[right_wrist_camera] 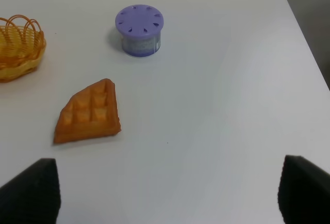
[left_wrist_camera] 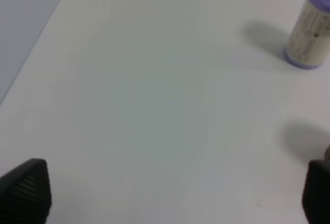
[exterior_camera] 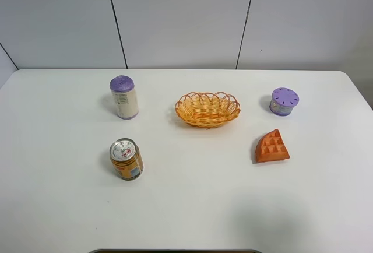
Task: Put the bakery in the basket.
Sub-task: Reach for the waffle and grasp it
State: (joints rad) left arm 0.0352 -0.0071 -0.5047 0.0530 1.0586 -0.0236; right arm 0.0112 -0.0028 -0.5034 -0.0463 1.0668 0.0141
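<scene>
In the exterior high view, the basket [exterior_camera: 208, 119] sits empty and upright near the middle of the table [exterior_camera: 198, 212], probably so that either arm can reach it. The bakery [exterior_camera: 272, 147] lies flat, grid side up, to the right of the basket and nearer the camera, well apart from it; this side appears to favour the right arm. A purple-lidded container [exterior_camera: 284, 101] stands right of the basket, and a tall canister [exterior_camera: 124, 97] and a can [exterior_camera: 126, 159] stand to its left. No gripper shows in this view. In the left wrist view, the left gripper [left_wrist_camera: 170, 193] is spread wide over bare table, holding and touching nothing; the basket is out of frame and only the canister [left_wrist_camera: 309, 28] shows. In the right wrist view, the right gripper [right_wrist_camera: 167, 193] is likewise spread wide and empty. The bakery [right_wrist_camera: 88, 113] lies clear of the basket [right_wrist_camera: 18, 48], nearer the gripper than the basket is and off the gripper's centre line, so it is not yet between the jaws.
</scene>
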